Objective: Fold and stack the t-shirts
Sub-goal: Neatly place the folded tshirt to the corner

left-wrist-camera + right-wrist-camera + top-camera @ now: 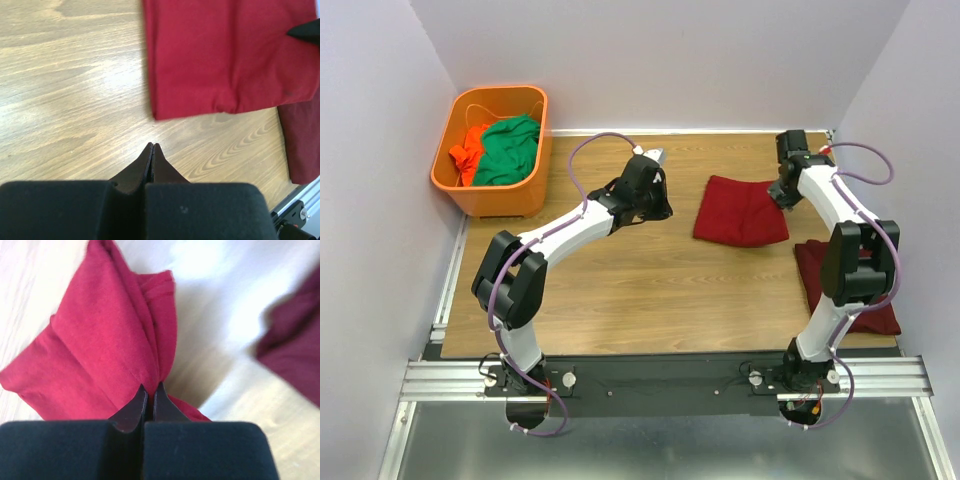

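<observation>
**Wooden table [620, 290]: one shirt pinched, another lying aside**

White walls enclosed the table on three sides. A folded t-shirt [740, 210] lay on the far right half of the wood. Its right edge was gathered up into the right gripper [150, 387], whose jaws pinched a ridge of the red cloth. A second t-shirt [812, 268] lay rumpled at the table's right edge, partly under the right arm and near the first. The left gripper [152, 148] hung over bare wood just left of the folded t-shirt, jaws pressed together on nothing. An orange basket [485, 200] in the far left corner held a green garment [510, 150] and an orange garment [470, 150]
</observation>
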